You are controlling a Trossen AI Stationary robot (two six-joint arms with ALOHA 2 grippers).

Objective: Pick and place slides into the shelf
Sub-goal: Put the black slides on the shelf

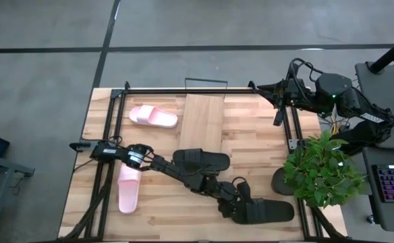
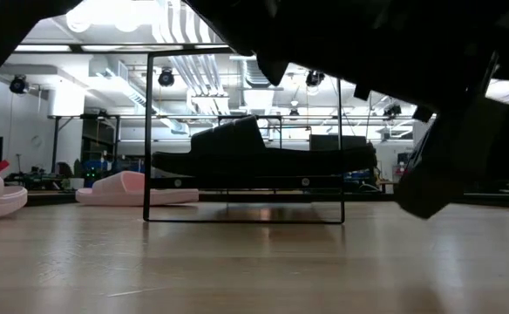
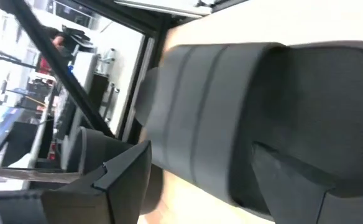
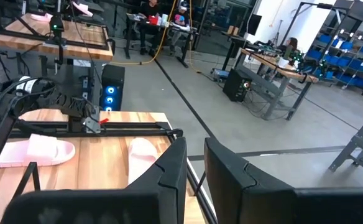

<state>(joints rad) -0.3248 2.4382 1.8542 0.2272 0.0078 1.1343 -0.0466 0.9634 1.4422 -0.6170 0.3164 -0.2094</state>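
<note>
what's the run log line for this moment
left hand: open at black slide sandal | right hand: parked, shut | light-wood shelf: bare

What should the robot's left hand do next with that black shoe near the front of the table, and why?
Probably close the left gripper on the black slide at the table's front edge. Its fingers stand open around the slide's strap, nothing is held yet, and the shelf has bare wood to take it.

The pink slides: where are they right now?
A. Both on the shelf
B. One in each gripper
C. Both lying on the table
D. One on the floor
C: one pink slide lies near the table's far edge left of the shelf, and the other pink slide lies on the wooden table beside the left arm; no gripper holds either.
</note>
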